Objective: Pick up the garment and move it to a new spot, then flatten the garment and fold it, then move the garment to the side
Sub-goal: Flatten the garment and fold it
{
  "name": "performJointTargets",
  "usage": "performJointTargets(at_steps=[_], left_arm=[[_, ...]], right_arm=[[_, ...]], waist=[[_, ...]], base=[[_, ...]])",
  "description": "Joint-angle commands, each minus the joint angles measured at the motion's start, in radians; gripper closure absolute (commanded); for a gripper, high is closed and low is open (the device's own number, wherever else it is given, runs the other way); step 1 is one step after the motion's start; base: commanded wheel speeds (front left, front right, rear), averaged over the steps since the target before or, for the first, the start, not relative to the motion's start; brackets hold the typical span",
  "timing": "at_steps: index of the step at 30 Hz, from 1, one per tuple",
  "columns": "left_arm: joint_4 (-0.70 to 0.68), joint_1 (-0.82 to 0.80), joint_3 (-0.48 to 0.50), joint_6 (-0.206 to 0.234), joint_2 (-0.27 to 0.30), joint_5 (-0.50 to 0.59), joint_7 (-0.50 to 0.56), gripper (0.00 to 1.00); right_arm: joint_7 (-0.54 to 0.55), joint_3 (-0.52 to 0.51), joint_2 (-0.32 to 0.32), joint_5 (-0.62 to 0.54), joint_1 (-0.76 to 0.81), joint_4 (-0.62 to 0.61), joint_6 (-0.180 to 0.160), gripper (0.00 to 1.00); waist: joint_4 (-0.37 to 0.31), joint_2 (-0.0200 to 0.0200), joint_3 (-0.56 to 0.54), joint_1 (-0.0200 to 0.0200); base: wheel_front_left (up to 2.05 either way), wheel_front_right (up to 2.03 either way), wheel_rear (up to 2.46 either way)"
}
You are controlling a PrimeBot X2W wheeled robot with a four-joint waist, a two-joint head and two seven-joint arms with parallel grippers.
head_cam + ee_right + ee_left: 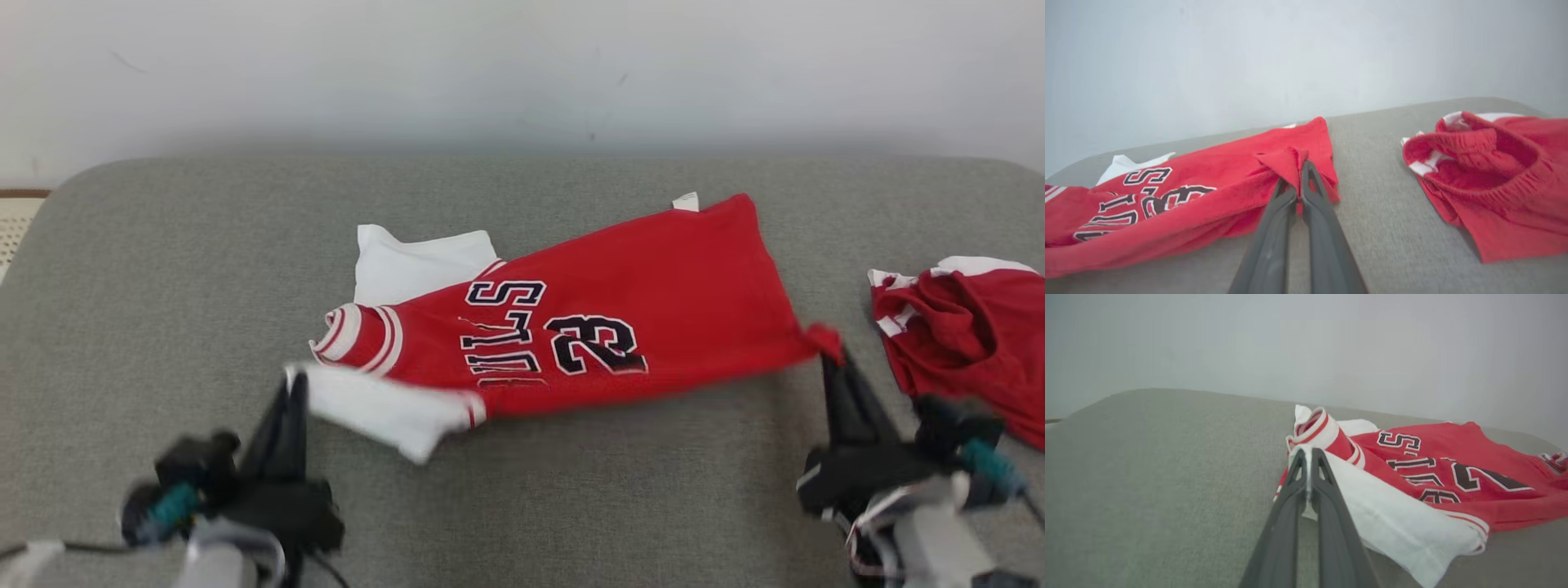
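A red jersey (637, 310) with white sleeves, dark lettering and the number 23 lies stretched sideways across the grey cushion (163, 269). My left gripper (292, 382) is shut on the edge of its near white sleeve (1396, 526), which hangs lifted off the surface; the pinch shows in the left wrist view at the gripper (1307, 457). My right gripper (826, 347) is shut on the jersey's red bottom corner (1286, 161), with the gripper (1300, 171) holding the bunched cloth. The near edge of the jersey is raised between both grips.
A second crumpled red garment (971, 327) with white trim lies at the cushion's right edge, close to my right gripper; in the right wrist view this garment (1494, 171) sits to the right. A pale wall (522, 73) stands behind. Bare cushion extends left and in front.
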Motion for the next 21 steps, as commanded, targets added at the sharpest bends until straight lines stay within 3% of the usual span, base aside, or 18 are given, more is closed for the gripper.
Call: performJointTargets(at_steps=[1,9,12,17,21], left_arm=[[-0.024,-0.075,0.019,-0.021,0.025,0.032,-0.001,1.0],[-0.001,-0.421,0.006,-0.078,0.107,0.114,-0.001,1.0],[0.049,-0.636,-0.041,-0.093,0.143,0.174,-0.001,1.0],[0.173,-0.855,-0.079,-0.082,0.133,0.212,-0.001,1.0],[0.254,-1.021,-0.112,-0.06,0.141,0.258,-0.001,1.0]], right_arm=[[-0.001,0.009,-0.034,-0.008,-0.064,-0.026,-0.001,1.0],[-0.001,0.03,-0.13,-0.013,-0.362,-0.049,-0.001,1.0],[-0.001,0.066,-0.182,-0.021,-0.559,0.006,-0.001,1.0],[-0.001,0.074,-0.217,-0.016,-0.802,0.118,-0.001,1.0],[-0.001,0.064,-0.209,-0.036,-0.996,0.22,-0.001,1.0]], waist=[[0.016,-0.0001,0.001,0.0],[0.034,-0.0001,0.093,0.0],[0.04,-0.0001,0.169,0.0],[0.054,-0.0001,0.283,0.0],[0.052,-0.0001,0.387,0.0]], base=[[0.0,0.0,0.0],[0.0,0.0,0.0],[0.0,0.0,0.0],[0.0,0.0,0.0],[0.0,0.0,0.0]])
